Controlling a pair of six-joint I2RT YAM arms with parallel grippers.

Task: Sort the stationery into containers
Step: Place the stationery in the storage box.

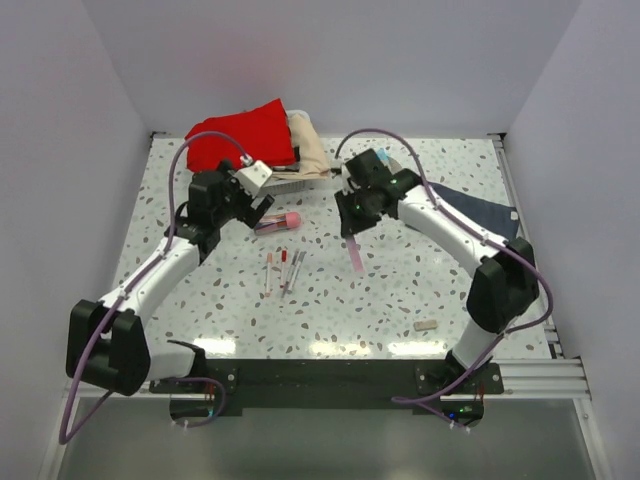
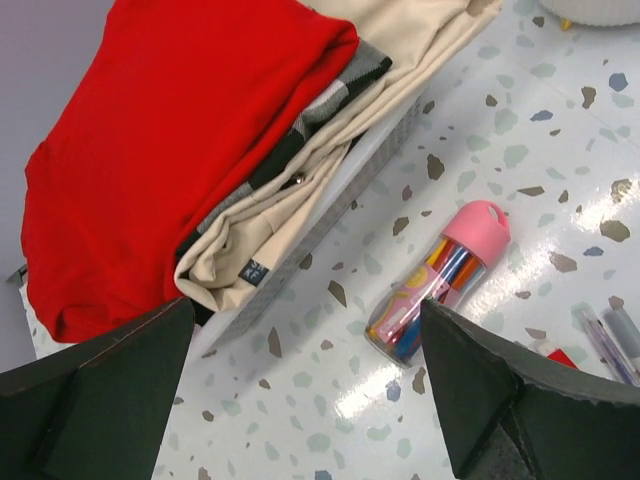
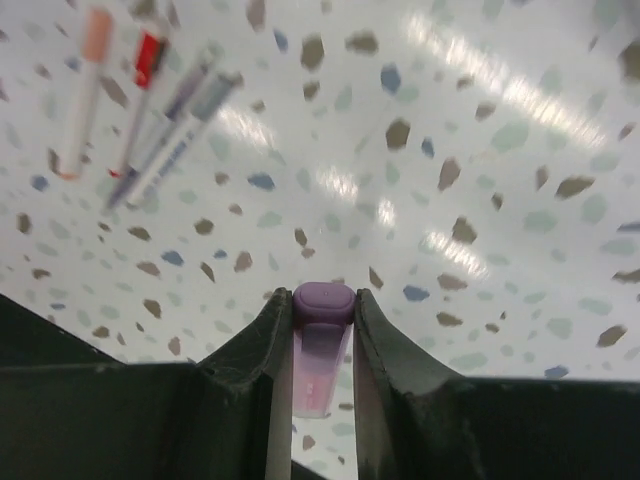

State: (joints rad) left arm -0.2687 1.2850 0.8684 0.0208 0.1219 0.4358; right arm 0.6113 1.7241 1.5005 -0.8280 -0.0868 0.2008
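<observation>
My right gripper [image 3: 322,298] is shut on a short pink marker with a purple cap [image 3: 321,365] and holds it above the table; in the top view the marker [image 1: 355,256] hangs from the gripper [image 1: 351,228]. My left gripper [image 1: 262,207] is open and empty, and its jaws stand wide apart [image 2: 300,400]. The pink-capped clear tube [image 2: 440,280] [image 1: 280,222] lies just beyond its right finger. Several thin pens [image 1: 284,270] lie side by side mid-table. A beige eraser [image 1: 426,324] lies near the front right. Only a white rim [image 2: 600,10] of the organiser shows.
A red cloth [image 1: 240,135] and a beige cloth [image 1: 312,148] are piled on a low box [image 2: 350,190] at the back, close behind the left gripper. A dark blue-grey cloth [image 1: 485,212] lies at the right under the right arm. The pens also show in the right wrist view [image 3: 150,110].
</observation>
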